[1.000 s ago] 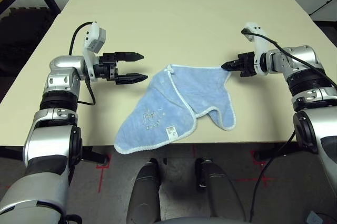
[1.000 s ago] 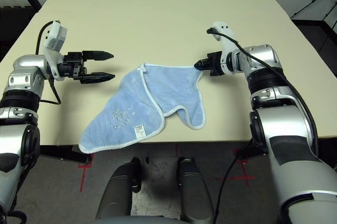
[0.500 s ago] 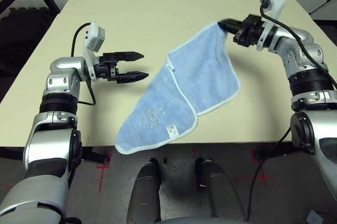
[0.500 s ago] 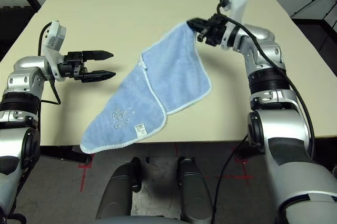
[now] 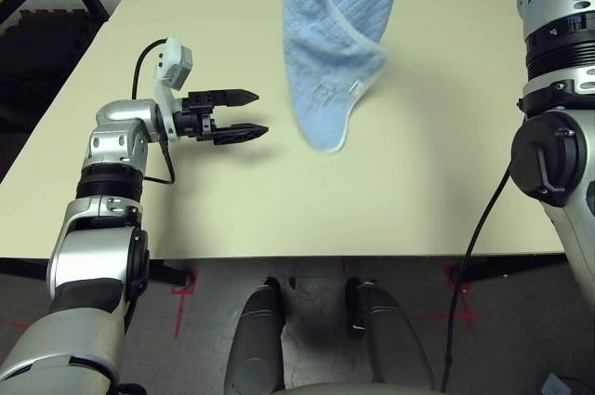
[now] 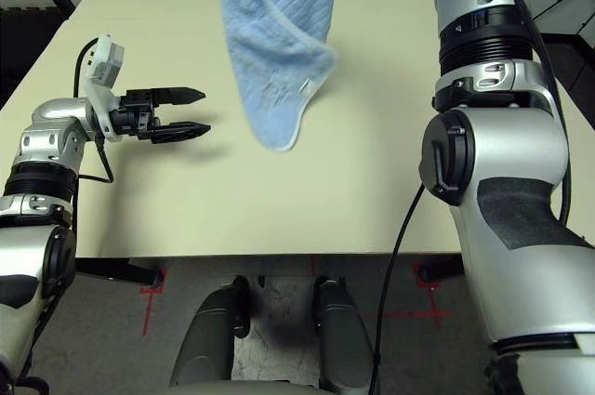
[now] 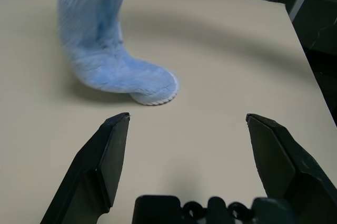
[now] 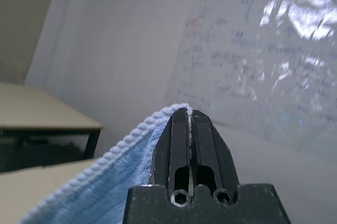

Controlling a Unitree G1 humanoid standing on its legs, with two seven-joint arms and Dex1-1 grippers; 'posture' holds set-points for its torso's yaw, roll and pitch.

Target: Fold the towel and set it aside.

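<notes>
With the right pincer [image 8: 190, 112] clamped on its edge, the towel [image 5: 327, 70] hangs unfolded toward twelve o'clock, folding and setting aside both left, the left pincer [image 5: 253, 114] spread empty at ten.

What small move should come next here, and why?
Probably move the left gripper to the hanging towel, to grasp it too: the right gripper's jaws are shut on the edging, the cloth hangs from there, and the open left gripper holds nothing.
</notes>
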